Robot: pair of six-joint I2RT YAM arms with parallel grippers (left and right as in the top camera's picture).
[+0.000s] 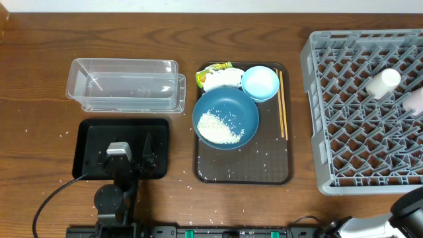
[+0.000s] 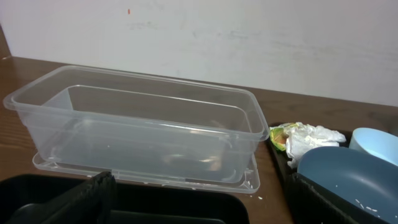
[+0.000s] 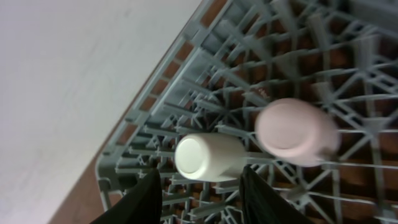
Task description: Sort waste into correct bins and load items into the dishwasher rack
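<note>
On the brown serving tray sits the large dark-blue bowl (image 1: 226, 112) holding a pile of rice (image 1: 218, 127). Behind it are the light-blue bowl (image 1: 260, 83) and the tissue with its yellow-green wrapper (image 1: 218, 76). The chopsticks (image 1: 282, 104) lie along the tray's right side. In the grey rack (image 1: 330, 99) rest the white cup (image 3: 208, 157) and the pink cup (image 3: 295, 132). My right gripper (image 3: 200, 182) is open, its tips still well away from the white cup. My left gripper (image 1: 132, 153) hangs open over the black tray (image 1: 89, 142), facing the clear container (image 2: 143, 124).
Loose rice grains are scattered on the brown serving tray (image 1: 241, 168) and on the table around it. The rack fills the right side up to the table edge. Part of the right arm (image 1: 410, 208) shows at the bottom right corner.
</note>
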